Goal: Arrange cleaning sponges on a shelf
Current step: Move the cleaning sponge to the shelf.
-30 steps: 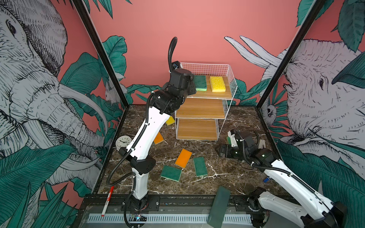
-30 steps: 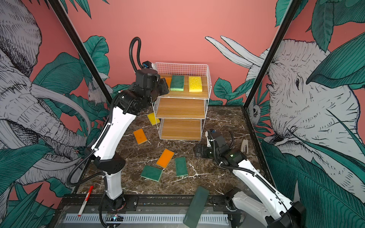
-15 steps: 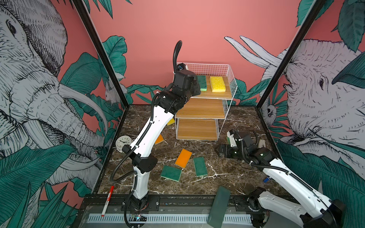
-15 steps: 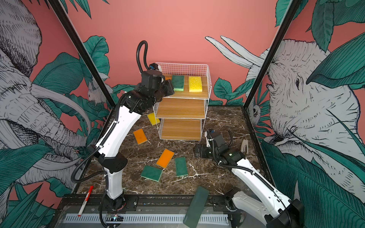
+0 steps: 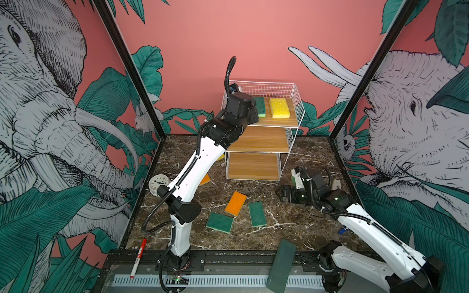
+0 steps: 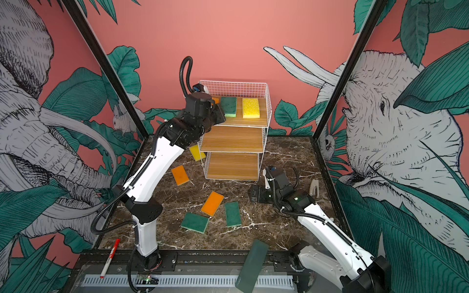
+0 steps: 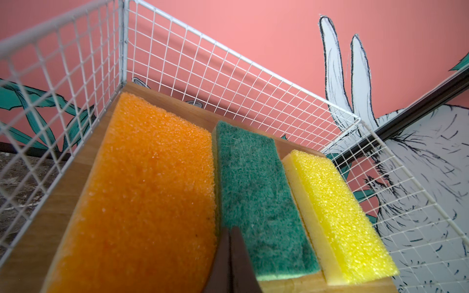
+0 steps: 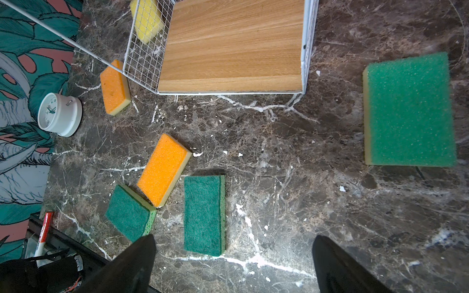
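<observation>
front rail: dark slab [image 5: 281,263], long, grey-green, propped over it; marker [image 5: 138,257], red cap, lying on the left arm's side
counter: dark marble counter [image 5: 299,228], six sponges lying on it
near sponges: tilted green sponge [image 5: 219,222], dark scouring face up, corner to corner with centre orange sponge [image 5: 235,203]; straight green sponge [image 5: 257,214] just beside the orange one, apart, scouring face up
right gripper: right gripper [image 8: 233,238] low over bare marble, jaws spread wide, nothing between them
by right arm: pale green sponge [image 8: 409,109], foam face up, yellowish layer beneath, flat on counter near the shelf's front corner
beside shelf: side orange sponge [image 6: 180,175], flat, pale base layer; loose yellow sponge [image 6: 196,152] on counter against the wire side; clock [image 5: 158,183], white, near the wall
shelf: shelf [image 5: 258,138], white wire grid, three wooden boards stepped back; bottom and middle boards bare
top board: top orange sponge [image 7: 152,190], top green sponge [image 7: 258,197], top yellow sponge [image 7: 335,208] in a row, long sides together; orange and yellow porous, green scouring face up
left gripper: left gripper [image 7: 230,236] at the top tier's front, jaws clenched, empty, tips over the orange/green seam; contact cannot be told
</observation>
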